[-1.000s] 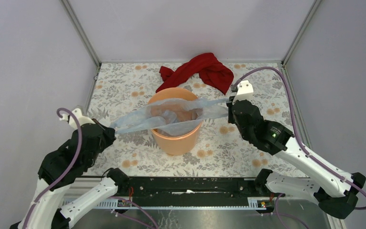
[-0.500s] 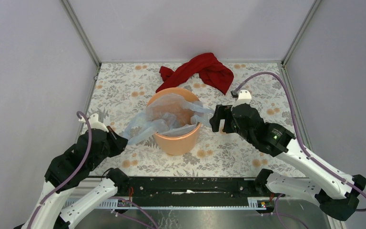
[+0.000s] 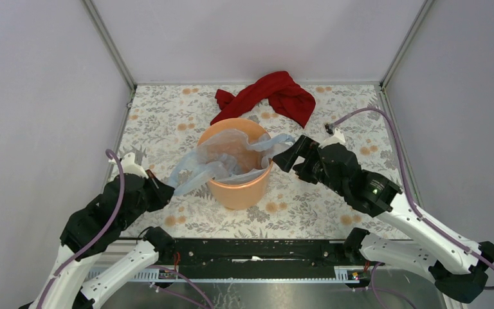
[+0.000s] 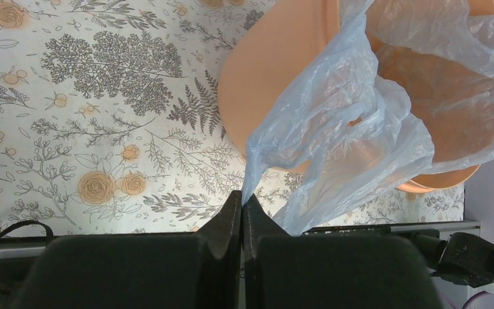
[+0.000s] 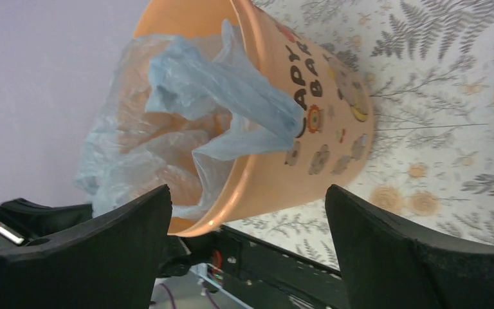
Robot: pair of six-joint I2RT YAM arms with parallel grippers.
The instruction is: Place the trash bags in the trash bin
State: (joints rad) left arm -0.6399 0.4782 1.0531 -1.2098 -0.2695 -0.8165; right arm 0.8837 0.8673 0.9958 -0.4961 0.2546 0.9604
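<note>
The orange trash bin (image 3: 236,190) stands mid-table. A pale blue trash bag (image 3: 231,154) lies across its mouth, one tail hanging over the left rim and another draped over the right rim. My left gripper (image 3: 162,190) is shut on the left tail; in the left wrist view the film (image 4: 334,122) runs from the pinched fingertips (image 4: 242,199) up over the bin (image 4: 276,71). My right gripper (image 3: 291,154) hangs open just right of the bin, holding nothing. In the right wrist view the bag's loose end (image 5: 244,106) lies over the bin's wall (image 5: 321,148), ahead of the gripper (image 5: 247,196).
A red cloth (image 3: 270,96) is crumpled at the back of the floral table (image 3: 161,122), behind the bin. Grey walls close in the table on three sides. The arm bases and a black rail (image 3: 251,251) run along the near edge.
My right gripper opened and let go of the bag's right end, which dropped onto the bin's rim. The bag went slack and sank into the bin. My left gripper came nearer the bin.
</note>
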